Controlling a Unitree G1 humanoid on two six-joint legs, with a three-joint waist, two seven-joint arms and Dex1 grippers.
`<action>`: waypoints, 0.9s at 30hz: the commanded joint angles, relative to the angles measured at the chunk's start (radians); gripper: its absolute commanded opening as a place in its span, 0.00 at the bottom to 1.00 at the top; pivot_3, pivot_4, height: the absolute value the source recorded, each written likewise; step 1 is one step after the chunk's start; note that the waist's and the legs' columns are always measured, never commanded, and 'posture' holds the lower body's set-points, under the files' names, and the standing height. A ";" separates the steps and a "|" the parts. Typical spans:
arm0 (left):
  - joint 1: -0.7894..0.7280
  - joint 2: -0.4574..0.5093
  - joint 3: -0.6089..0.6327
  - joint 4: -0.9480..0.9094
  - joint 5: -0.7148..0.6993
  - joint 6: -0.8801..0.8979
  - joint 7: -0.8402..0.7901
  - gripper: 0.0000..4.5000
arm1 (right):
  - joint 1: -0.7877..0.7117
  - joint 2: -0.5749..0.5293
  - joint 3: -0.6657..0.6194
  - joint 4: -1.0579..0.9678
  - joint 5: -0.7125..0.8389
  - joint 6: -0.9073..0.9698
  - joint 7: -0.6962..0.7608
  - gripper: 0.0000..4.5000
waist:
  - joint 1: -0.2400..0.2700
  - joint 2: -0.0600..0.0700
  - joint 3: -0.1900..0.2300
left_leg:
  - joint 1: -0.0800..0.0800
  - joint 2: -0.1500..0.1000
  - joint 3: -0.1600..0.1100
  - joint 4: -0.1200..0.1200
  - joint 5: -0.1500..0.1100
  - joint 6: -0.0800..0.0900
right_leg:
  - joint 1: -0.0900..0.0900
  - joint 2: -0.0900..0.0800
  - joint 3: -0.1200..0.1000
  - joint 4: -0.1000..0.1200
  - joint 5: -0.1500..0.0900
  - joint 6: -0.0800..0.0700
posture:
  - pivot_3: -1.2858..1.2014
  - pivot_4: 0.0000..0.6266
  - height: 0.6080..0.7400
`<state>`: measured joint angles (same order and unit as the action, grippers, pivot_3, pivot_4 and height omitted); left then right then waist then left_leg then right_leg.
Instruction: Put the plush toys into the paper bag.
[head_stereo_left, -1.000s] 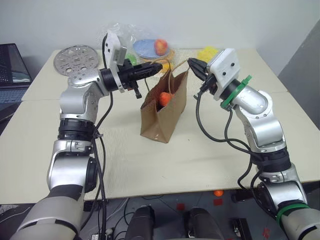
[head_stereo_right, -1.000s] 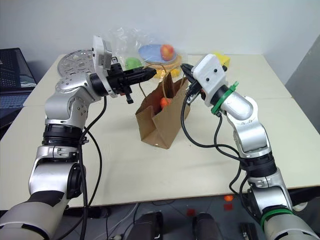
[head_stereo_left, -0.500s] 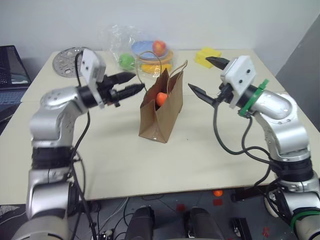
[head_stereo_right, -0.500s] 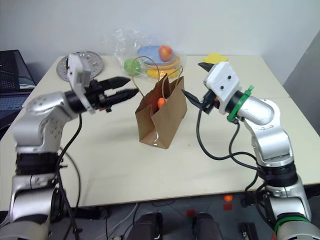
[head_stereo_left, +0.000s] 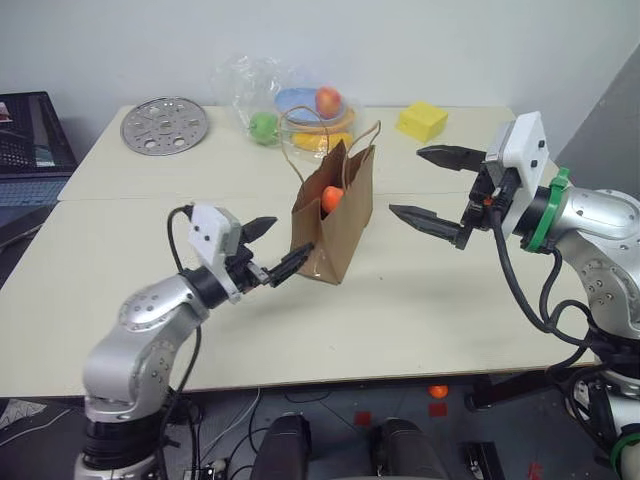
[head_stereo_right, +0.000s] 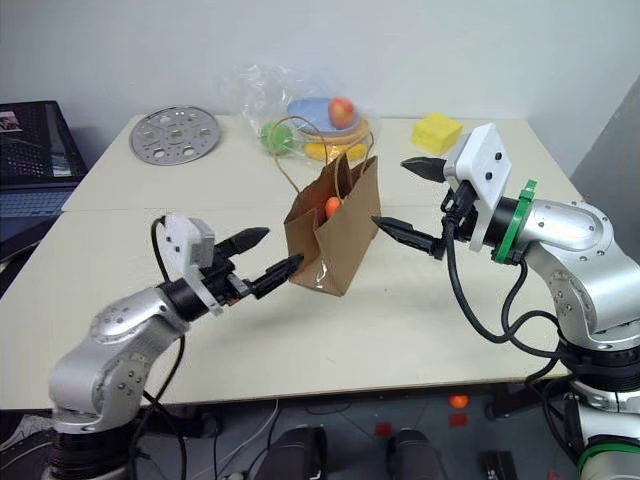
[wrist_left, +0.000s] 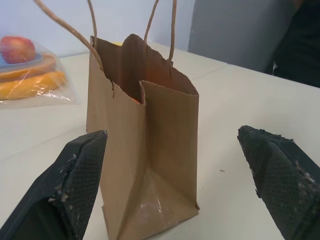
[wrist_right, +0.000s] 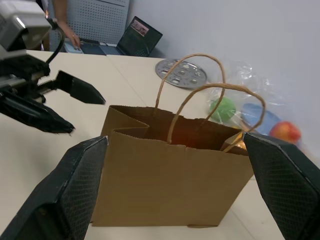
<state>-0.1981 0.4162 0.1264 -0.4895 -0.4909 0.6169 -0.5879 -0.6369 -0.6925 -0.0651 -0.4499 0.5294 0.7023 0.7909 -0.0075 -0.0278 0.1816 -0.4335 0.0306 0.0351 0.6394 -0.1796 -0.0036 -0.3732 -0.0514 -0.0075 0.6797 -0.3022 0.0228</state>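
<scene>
Both hands have let go of the paper bag (head_stereo_left: 335, 215): left hand (head_stereo_left: 272, 250) and right hand (head_stereo_left: 432, 184) spread empty. Carrot (head_stereo_left: 331, 198) inside; egg probably underneath, unseen.

A pale cream tabletop (head_stereo_left: 420, 300) carries the scene; a seam crosses it from side to side; behind it stands a plain white wall (head_stereo_left: 400, 40); a grey panel (head_stereo_left: 610, 110) rises at the far right; a dark laptop (head_stereo_right: 30, 150) sits beside the tabletop's left edge; below the front edge, a dark floor (head_stereo_left: 330, 420) with cables; the light is even.
</scene>
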 joint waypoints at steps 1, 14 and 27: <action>0.005 -0.041 -0.104 0.022 0.097 -0.113 0.044 1.00 | -0.015 0.000 -0.034 -0.057 0.036 0.030 -0.039 1.00 | 0.005 0.000 0.000 | -0.001 0.000 0.000 0.000 0.000 0.000 | 0.000 0.000 0.000 -0.001 0.000 0.000 | 0.52 0.24 1.00; 0.011 -0.212 -0.203 0.250 0.290 -0.381 0.198 1.00 | 0.037 -0.019 -0.075 -0.129 0.069 0.096 -0.134 1.00 | 0.009 0.000 0.000 | -0.001 0.000 0.001 -0.009 0.000 0.001 | -0.005 0.000 -0.001 -0.002 0.002 0.004 | 0.52 0.24 1.00; 0.015 -0.212 -0.204 0.287 0.289 -0.448 0.165 0.45 | 0.037 -0.039 -0.087 -0.126 0.088 0.103 -0.158 1.00 | 0.008 0.000 0.000 | -0.002 -0.001 0.001 -0.009 0.000 0.000 | -0.005 0.000 -0.002 -0.003 0.002 0.005 | 0.52 0.24 1.00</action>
<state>-0.1826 0.2000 -0.0824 -0.1807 -0.1973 0.1868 -0.4160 -0.5950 -0.7202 -0.1217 -0.5483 0.6103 0.8138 0.6401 0.0008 -0.0280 0.1817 -0.4354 0.0298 0.0361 0.6301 -0.1795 -0.0031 -0.3778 -0.0510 -0.0091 0.6770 -0.3007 0.0277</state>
